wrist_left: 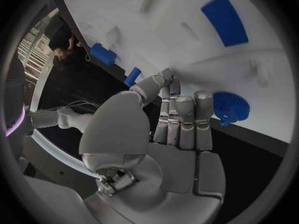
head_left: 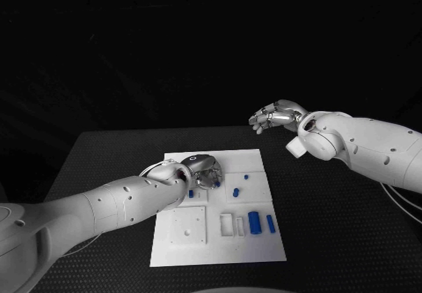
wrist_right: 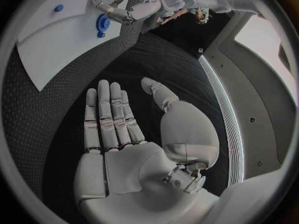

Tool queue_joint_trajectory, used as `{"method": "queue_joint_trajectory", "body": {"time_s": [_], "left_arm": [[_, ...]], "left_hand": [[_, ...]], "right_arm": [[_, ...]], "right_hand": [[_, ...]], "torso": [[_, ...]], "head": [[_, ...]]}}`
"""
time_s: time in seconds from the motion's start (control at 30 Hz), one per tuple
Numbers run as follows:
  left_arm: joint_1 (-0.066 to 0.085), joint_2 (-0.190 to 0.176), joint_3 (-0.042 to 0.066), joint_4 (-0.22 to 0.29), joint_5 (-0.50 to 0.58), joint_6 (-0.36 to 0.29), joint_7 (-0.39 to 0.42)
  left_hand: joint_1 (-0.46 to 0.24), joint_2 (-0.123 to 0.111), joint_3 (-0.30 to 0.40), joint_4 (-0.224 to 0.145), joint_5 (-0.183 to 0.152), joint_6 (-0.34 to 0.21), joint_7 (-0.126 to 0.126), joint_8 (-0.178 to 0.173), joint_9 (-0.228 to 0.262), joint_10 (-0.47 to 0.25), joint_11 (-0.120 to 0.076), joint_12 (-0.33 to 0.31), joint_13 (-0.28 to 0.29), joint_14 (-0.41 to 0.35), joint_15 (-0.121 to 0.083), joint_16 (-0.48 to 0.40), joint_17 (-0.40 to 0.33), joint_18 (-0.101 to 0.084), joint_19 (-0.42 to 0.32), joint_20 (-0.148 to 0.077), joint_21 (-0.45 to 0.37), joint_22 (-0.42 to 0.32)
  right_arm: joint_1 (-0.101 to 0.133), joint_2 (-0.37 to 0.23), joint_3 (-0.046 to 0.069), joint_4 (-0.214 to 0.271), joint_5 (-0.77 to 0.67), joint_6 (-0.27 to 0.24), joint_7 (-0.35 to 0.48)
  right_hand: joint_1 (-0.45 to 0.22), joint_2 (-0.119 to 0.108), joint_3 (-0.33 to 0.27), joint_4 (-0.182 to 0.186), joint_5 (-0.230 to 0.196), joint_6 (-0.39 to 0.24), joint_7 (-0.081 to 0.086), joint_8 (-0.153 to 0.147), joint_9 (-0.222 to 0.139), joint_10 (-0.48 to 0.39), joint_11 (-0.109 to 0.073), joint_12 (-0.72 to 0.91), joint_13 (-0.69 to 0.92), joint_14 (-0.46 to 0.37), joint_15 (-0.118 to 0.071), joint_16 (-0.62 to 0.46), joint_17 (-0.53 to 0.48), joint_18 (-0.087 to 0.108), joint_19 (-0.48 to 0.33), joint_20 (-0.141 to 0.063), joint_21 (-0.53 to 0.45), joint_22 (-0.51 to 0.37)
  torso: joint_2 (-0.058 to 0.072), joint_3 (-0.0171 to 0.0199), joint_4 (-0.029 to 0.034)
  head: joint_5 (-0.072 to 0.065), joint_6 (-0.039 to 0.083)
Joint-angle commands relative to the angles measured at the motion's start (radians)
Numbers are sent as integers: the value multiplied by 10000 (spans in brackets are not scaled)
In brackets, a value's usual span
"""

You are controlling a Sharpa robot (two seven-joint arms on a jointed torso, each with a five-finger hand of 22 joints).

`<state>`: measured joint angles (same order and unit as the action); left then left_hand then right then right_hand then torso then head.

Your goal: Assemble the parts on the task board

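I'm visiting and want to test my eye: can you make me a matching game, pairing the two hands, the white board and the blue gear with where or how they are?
1. left hand
2. right hand
3. task board
4. blue gear

A. lies flat mid-table
B. raised off the board, holding nothing
C. over the board
D. beside the left hand's fingertips

Pairs: 1-C, 2-B, 3-A, 4-D

The left robot hand (head_left: 200, 169) hovers over the white task board (head_left: 220, 244) on the black worktop (head_left: 343, 207); the right robot hand (head_left: 274, 116) hangs open, well apart.
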<state>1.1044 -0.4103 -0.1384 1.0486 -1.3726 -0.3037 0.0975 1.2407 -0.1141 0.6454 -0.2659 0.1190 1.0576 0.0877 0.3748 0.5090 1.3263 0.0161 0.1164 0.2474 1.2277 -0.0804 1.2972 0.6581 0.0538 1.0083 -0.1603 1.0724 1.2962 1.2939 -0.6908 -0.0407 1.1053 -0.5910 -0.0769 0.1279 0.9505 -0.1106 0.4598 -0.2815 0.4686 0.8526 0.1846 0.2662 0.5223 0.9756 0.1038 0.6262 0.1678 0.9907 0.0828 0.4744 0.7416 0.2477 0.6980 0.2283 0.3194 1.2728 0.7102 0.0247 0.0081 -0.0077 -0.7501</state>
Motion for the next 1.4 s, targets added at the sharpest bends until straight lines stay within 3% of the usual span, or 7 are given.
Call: {"method": "queue_joint_trajectory", "body": {"time_s": [0.03,0.5,0.73,0.87,1.03,1.4], "left_arm": [[86,-46,40,111,489,271,-16],[253,-437,312,472,797,339,-34],[584,-1055,300,855,700,320,-36],[667,-1464,293,1103,545,287,-68],[710,-1942,285,1370,303,289,-102],[706,-2485,251,1550,139,318,-129]], "left_hand": [[-55,39,16,38,27,78,-7,32,20,180,142,-5,174,34,-16,4,-17,909,63,-60,14,-3],[-72,42,29,23,45,102,-18,31,25,198,132,-4,188,39,-26,-3,-22,903,61,-74,7,-4],[-69,38,38,8,51,112,-23,30,28,204,128,-5,194,42,-30,-6,-24,902,62,-82,5,-4],[-70,30,41,1,53,120,-26,30,29,209,126,-5,198,43,-32,-10,-26,900,62,-85,3,-4],[-71,19,46,-6,52,131,-30,31,32,217,123,-4,203,44,-34,-14,-28,897,62,-90,0,-4],[-70,-3,57,-11,41,155,-39,32,38,235,117,-2,216,50,-41,-22,-33,891,68,-101,-3,-6]], "right_arm": [[-2,4,3,11,-23,26,92],[-2,-13,3,24,-23,28,93],[-2,-83,3,44,-23,23,90],[-2,-120,3,65,-23,20,87],[-2,-169,3,76,-23,15,85],[-2,-235,3,112,-23,20,85]], "right_hand": [[-28,19,44,16,36,74,-7,37,-9,58,-23,-44,-15,-35,41,-23,-17,141,-54,16,50,15],[-29,20,45,14,38,77,-8,39,-9,59,-24,-44,-14,-37,41,-24,-17,141,-56,16,50,15],[-29,18,44,13,38,77,-9,39,-9,60,-25,-44,-15,-37,41,-24,-17,141,-57,16,50,14],[-28,18,45,12,38,77,-9,39,-9,59,-25,-44,-15,-37,41,-24,-18,141,-58,15,50,14],[-27,17,45,10,38,78,-9,39,-9,59,-25,-45,-15,-38,41,-24,-18,141,-58,15,51,14],[-27,14,45,8,38,78,-9,40,-9,59,-25,-45,-15,-39,41,-24,-18,141,-60,15,51,14]], "torso": [[5,-1,-2],[2,4,-8],[2,17,-6],[-2,11,5],[-1,1,11],[6,-7,6]], "head": [[32,14],[115,50],[178,44],[188,41],[235,27],[374,-16]]}}
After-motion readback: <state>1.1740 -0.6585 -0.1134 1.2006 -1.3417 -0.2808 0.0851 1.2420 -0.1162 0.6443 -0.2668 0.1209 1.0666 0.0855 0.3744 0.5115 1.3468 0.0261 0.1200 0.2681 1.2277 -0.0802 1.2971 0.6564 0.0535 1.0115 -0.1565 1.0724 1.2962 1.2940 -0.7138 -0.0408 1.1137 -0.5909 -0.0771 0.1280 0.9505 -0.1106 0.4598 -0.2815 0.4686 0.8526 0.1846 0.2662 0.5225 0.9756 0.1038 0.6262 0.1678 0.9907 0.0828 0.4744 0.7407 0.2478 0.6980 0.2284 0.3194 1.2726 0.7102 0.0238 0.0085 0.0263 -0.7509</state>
